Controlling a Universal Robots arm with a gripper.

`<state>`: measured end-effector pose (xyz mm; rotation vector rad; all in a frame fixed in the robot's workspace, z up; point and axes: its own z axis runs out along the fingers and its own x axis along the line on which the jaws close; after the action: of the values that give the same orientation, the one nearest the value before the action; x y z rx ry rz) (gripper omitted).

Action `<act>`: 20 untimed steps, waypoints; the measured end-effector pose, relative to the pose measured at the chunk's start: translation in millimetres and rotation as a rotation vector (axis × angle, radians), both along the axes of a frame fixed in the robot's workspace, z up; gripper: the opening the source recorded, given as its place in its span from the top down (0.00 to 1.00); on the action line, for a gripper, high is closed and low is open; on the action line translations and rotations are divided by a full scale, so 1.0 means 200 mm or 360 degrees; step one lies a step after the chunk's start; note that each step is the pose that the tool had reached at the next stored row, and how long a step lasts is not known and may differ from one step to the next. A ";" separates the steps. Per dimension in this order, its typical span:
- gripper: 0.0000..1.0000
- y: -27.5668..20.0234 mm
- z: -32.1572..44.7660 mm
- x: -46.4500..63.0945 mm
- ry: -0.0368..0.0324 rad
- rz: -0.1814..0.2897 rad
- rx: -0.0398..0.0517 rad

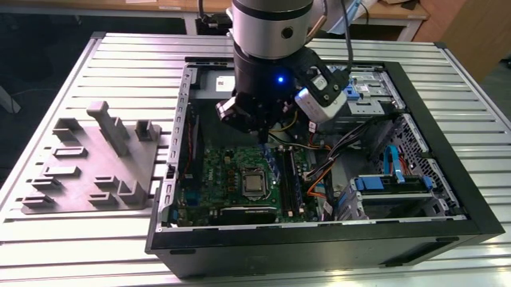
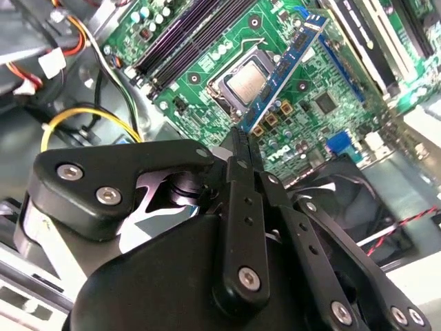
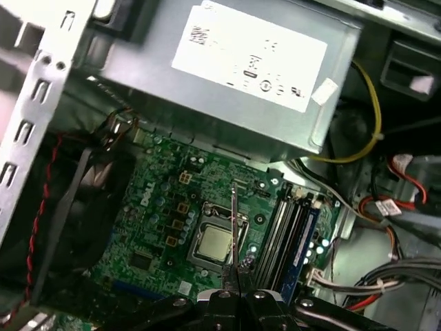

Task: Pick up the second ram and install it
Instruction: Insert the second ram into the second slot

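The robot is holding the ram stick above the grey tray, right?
No. The gripper holds the second ram above the green motherboard inside the open computer case, not above the grey tray. The exterior view shows this.

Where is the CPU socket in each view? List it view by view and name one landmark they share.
Exterior view: the CPU socket sits mid-motherboard, on the exterior view's left of the memory slots.
Second wrist view: CPU socket between the memory slots and the long blue slot.
First wrist view: CPU socket between the memory slots and the fan.
Shared landmark: the memory slots.
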<state>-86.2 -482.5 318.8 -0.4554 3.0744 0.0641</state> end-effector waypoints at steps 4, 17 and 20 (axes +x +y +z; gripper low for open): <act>0.89 0.000 -0.002 0.00 0.0000 -0.0183 0.0000; 0.89 0.000 -0.004 0.00 0.0000 -0.0417 0.0000; 0.89 0.000 -0.004 0.00 0.0000 -0.0423 0.0000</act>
<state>-86.2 -482.5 318.0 -0.0436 3.1027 0.0566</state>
